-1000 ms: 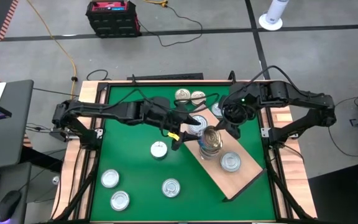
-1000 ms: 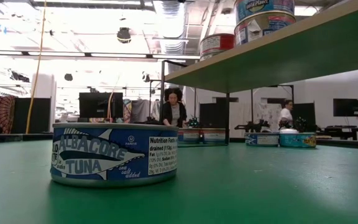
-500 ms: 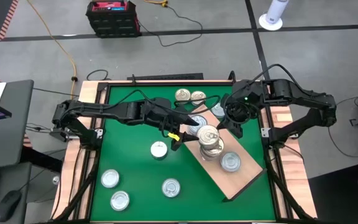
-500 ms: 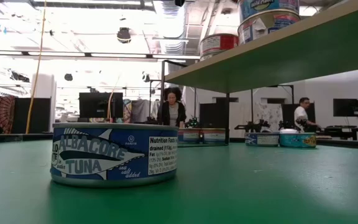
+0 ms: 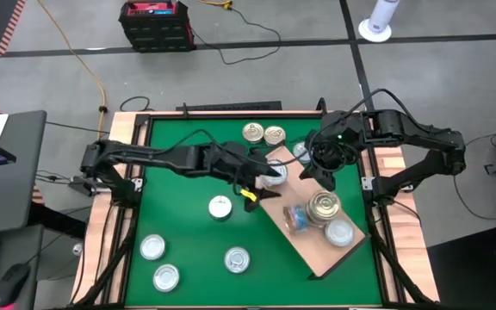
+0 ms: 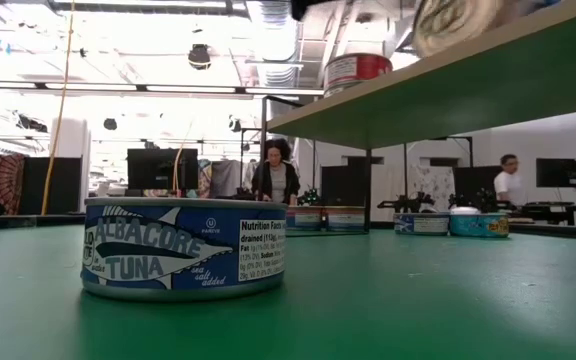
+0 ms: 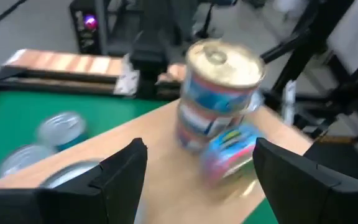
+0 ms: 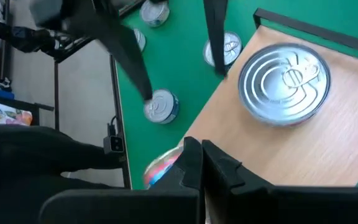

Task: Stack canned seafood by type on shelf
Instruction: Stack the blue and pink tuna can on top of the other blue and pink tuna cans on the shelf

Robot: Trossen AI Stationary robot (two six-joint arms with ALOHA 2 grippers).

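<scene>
1. Left gripper point(image 5: 261, 176) spread wide, empty, over the shelf point(image 5: 317, 250) near its upper end.
2. Stacked tins point(image 7: 219, 93) ahead of those fingers point(image 7: 120, 171), apart, toppling on the board.
3. Right gripper point(image 5: 321, 172) clenched shut, empty, above a silver-lidded tin point(image 8: 284, 84).

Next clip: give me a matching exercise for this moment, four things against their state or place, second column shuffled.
Things:
1. left gripper, over the shelf's end
2. right gripper, over the shelf
3. gold-lidded cans
4. shelf

States or places:
A. side by side on the green mat, near its far edge
B. fingers open
C. standing slanted above the mat
D. fingers shut, holding nothing

Pairs: 1-B, 2-D, 3-A, 4-C
</scene>
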